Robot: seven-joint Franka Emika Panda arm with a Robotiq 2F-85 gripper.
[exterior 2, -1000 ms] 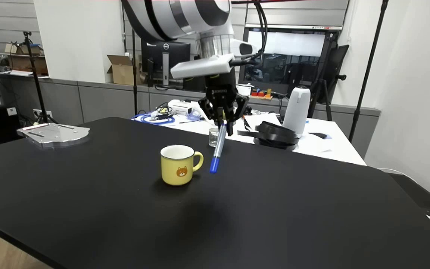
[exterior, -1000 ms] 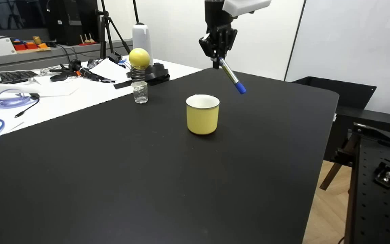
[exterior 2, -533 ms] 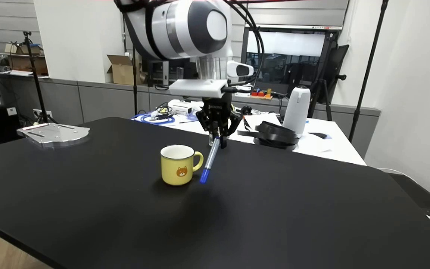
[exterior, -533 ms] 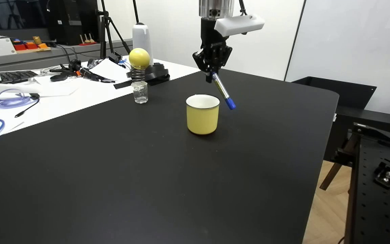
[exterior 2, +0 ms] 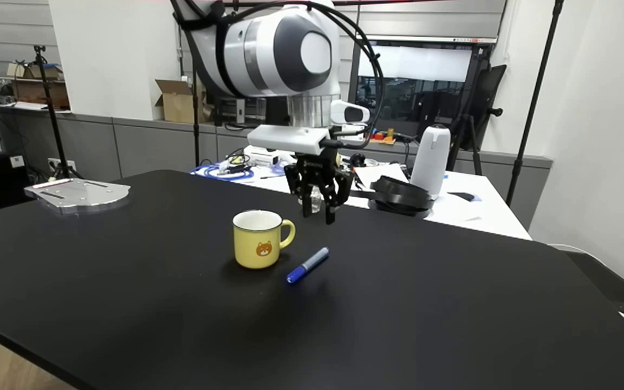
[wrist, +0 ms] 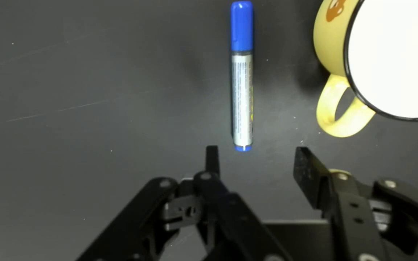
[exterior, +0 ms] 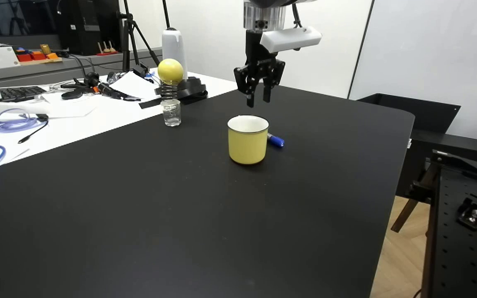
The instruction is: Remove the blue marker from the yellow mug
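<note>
The blue marker (exterior 2: 308, 265) lies flat on the black table beside the yellow mug, apart from it. In an exterior view the mug hides part of the marker, and its blue cap (exterior: 276, 141) shows. The marker shows whole in the wrist view (wrist: 242, 76). The yellow mug (exterior 2: 257, 244) stands upright with its handle toward the gripper side. It also shows in an exterior view (exterior: 247, 145) and at the right of the wrist view (wrist: 330, 43). My gripper (exterior 2: 318, 216) is open and empty above the table, near the marker's silver end; its fingers show apart in the wrist view (wrist: 254, 154).
A clear bottle (exterior: 171, 111) with a yellow ball (exterior: 170, 71) on top stands at the table's edge. A white table (exterior 2: 499, 216) with a white device (exterior 2: 431, 160) and black straps (exterior 2: 398, 196) adjoins. A clear plate (exterior 2: 78, 194) lies on the black table.
The gripper has come down and opened. The blue marker, held in it at a tilt earlier, has been let go and now lies on the table. The mug has not moved.
</note>
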